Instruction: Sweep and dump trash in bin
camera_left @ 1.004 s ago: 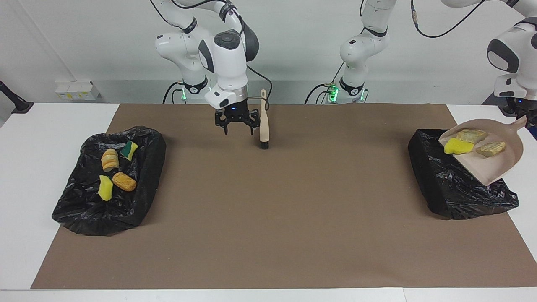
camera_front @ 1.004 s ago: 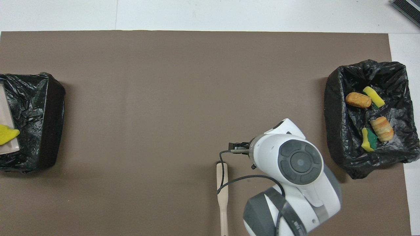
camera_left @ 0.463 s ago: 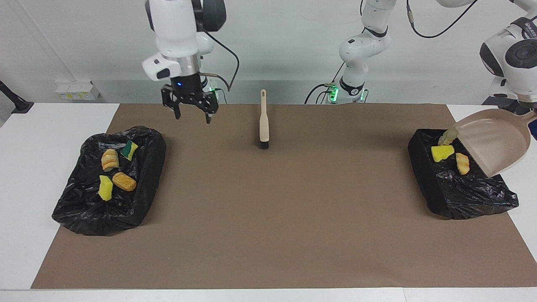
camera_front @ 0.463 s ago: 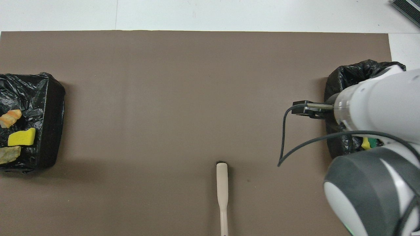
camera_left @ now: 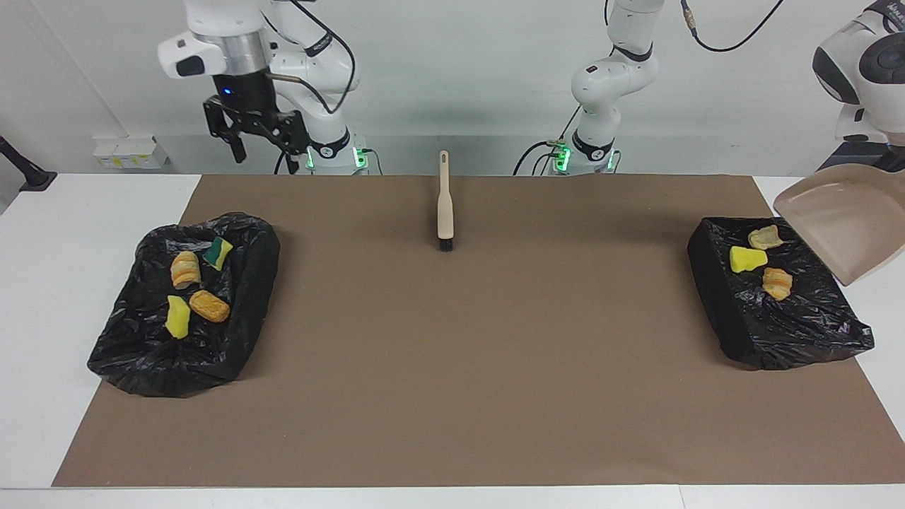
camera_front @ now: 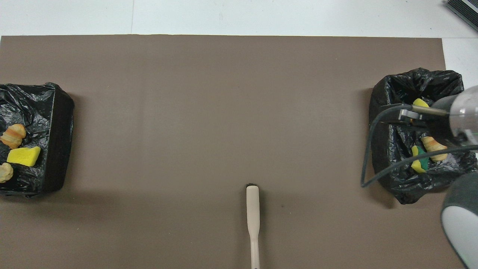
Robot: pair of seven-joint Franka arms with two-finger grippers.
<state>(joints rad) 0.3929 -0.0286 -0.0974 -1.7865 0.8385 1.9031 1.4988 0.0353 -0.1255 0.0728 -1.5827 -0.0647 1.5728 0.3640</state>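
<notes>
The trash lies in two black-bagged bins. In the bin [camera_left: 778, 325] at the left arm's end lie a yellow sponge piece [camera_left: 746, 259] and two bread-like chunks [camera_left: 777, 283]; they also show in the overhead view [camera_front: 23, 156]. The beige dustpan [camera_left: 841, 226] hangs tilted and empty over that bin's outer edge. My left gripper [camera_left: 896, 170], at the frame's edge, is shut on its handle. The bin [camera_left: 141, 353] at the right arm's end holds several scraps [camera_left: 209, 305]. My right gripper [camera_left: 263, 150] hangs open and empty, high above the mat's edge by that bin.
The beige brush [camera_left: 445, 205] lies alone on the brown mat [camera_left: 466, 353] midway between the arms' bases, its bristle end pointing away from the robots. In the overhead view the brush [camera_front: 253, 216] shows too, and my right arm's wrist [camera_front: 463, 112] covers part of the bin [camera_front: 388, 164].
The dustpan tipped its three scraps into the bin at the left arm's end, then lifted clear. My right gripper rose from beside the brush and swung toward its own end of the table.
</notes>
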